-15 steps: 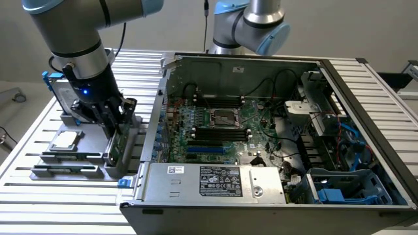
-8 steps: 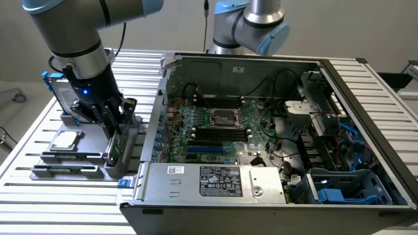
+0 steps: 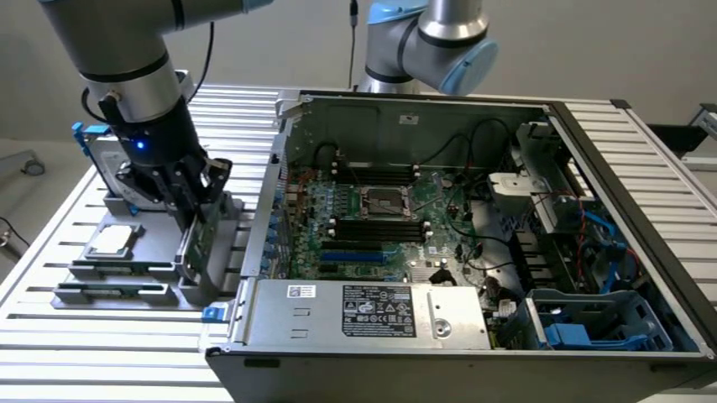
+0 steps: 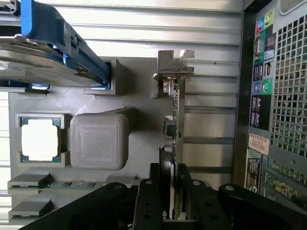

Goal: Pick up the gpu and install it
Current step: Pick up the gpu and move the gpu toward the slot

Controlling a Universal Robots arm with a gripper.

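The gpu [image 3: 201,243] stands on edge in a slot of the grey holder [image 3: 123,281] on the slatted table, at the exterior view's left of the open computer case [image 3: 448,336]. In the wrist view the gpu [image 4: 175,110] shows its thin green board edge, with a silver end bracket [image 4: 172,67] at the far end. My gripper [image 3: 193,210] has come down onto its top edge. In the wrist view my gripper [image 4: 169,191] has one black finger [image 4: 152,191] on each face of the card and is shut on it. The card still sits in the holder.
A silver hard drive with blue rails [image 3: 101,155] [image 4: 48,52] and a square CPU chip [image 3: 112,241] [image 4: 41,139] also rest in the holder. Inside the case, the motherboard [image 3: 370,227] lies exposed with cables at the right. A second arm [image 3: 437,42] stands behind the case.
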